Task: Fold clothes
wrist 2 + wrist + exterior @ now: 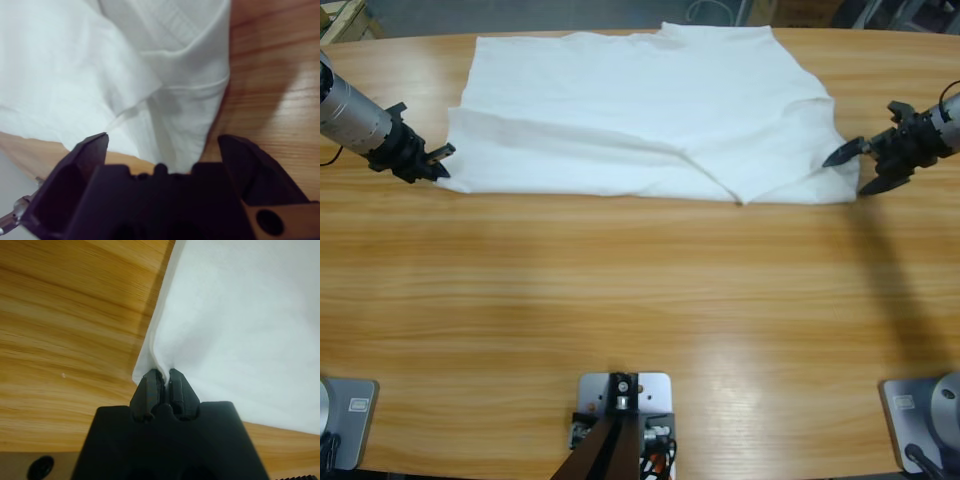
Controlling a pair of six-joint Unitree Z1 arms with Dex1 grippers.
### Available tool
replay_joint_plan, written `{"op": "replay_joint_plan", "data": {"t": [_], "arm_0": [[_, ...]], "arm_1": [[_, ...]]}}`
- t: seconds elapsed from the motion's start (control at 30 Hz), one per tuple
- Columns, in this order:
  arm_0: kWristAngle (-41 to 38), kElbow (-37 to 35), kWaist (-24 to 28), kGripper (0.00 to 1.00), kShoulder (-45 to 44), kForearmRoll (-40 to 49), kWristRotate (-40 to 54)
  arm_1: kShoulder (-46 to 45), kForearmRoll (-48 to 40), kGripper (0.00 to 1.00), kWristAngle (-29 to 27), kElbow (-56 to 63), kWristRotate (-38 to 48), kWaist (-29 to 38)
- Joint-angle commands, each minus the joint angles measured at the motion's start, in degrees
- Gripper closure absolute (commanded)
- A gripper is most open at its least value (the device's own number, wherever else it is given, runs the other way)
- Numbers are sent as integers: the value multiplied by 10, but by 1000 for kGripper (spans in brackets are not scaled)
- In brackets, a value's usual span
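The clothes are one white T-shirt [640, 110] lying folded on the far half of the wooden table, a crease running across its near part. My left gripper [440, 160] is at the shirt's near left corner, and in the left wrist view this gripper [163, 374] is shut on the white cloth [240, 320], which puckers between the jaws. My right gripper [855, 168] hovers at the shirt's right edge with its jaws spread. In the right wrist view the right gripper [162, 142] stands open over a hemmed fold [165, 75], holding nothing.
Bare wooden table [640, 300] stretches from the shirt to the near edge. The shirt's far hem lies close to the table's back edge [620, 36].
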Motion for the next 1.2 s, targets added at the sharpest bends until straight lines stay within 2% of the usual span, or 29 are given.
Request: {"op": "replay_joint_plan", "data": {"t": [0.03, 0.2, 0.27, 0.3, 0.4, 0.43, 0.5, 0.53, 0.57, 1.0, 1.2], "arm_0": [[-4, 18, 10, 1000, -1, -2, 8], [-4, 17, 12, 1000, -2, -2, 9], [-4, 17, 12, 1000, -2, -2, 9], [-4, 17, 12, 1000, -2, -2, 9], [-4, 16, 12, 1000, -2, -2, 9], [-4, 15, 12, 1000, -2, -2, 9], [-4, 15, 13, 1000, -2, -2, 9], [-4, 15, 12, 1000, -1, -2, 10], [-4, 15, 13, 1000, -1, -2, 10], [-4, 17, 12, 1000, -6, -1, 9], [-5, 36, 12, 1000, -27, 13, 3]], "arm_1": [[55, -21, 105, 22, 1, -18, -6], [65, -34, 107, 55, 1, -26, -6], [69, -35, 151, 67, 1, -31, -6], [71, -36, 208, 71, 1, -33, -6], [77, -36, 511, 83, 1, -43, -6], [78, -36, 642, 85, 1, -45, -5], [81, -36, 772, 87, 2, -49, -5], [82, -36, 965, 87, 3, -50, -5], [84, -36, 1000, 87, 3, -51, -5], [74, -32, 1000, 81, 7, -56, -5], [40, 30, 1000, 63, 1, -43, -5]]}}
